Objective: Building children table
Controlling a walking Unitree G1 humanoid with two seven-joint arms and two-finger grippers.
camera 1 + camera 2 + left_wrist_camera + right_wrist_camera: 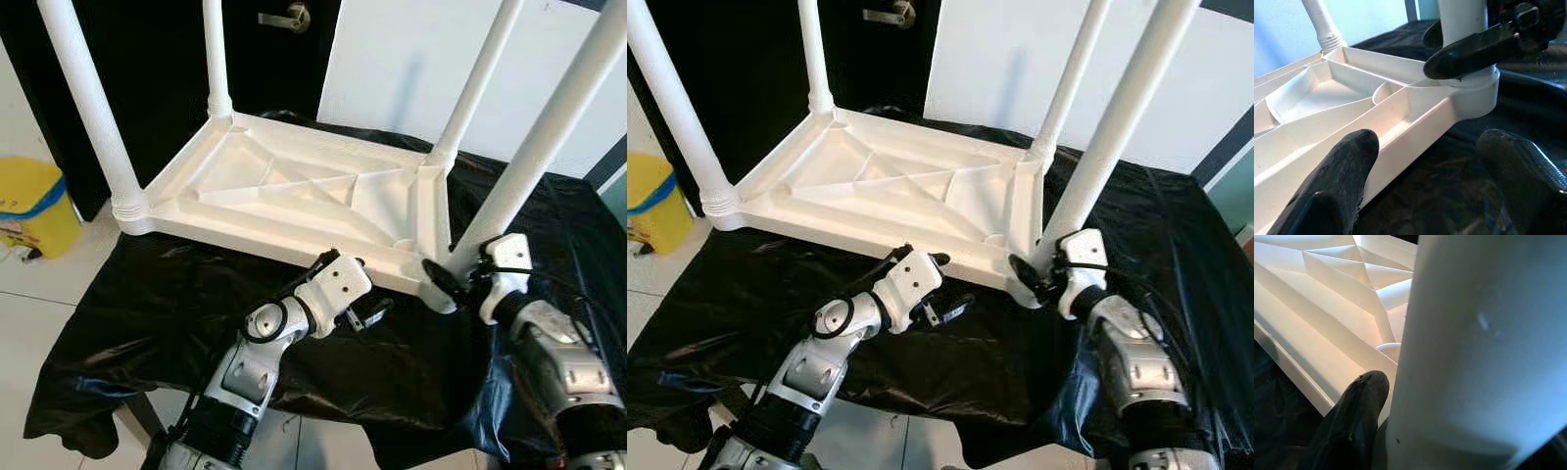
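Note:
A white plastic children's table [294, 186] lies upside down on a black sheet [147, 294], its four legs pointing up. My right gripper [456, 274] is shut on the near right leg [549, 137] just above its socket. One of its fingers [1352, 426] presses the leg [1479, 347], and the left wrist view shows fingers [1474, 49] on both sides of it. My left gripper [955, 284] is open beside the table's near edge [1415, 122], left of that corner. Its two fingers [1332, 191] are spread wide with nothing held.
A yellow bin [29, 206] stands on the tiled floor at the left. Behind the table are a black door with a lever handle [289, 17] and a white wall [392, 59]. The black sheet hangs over the front edge.

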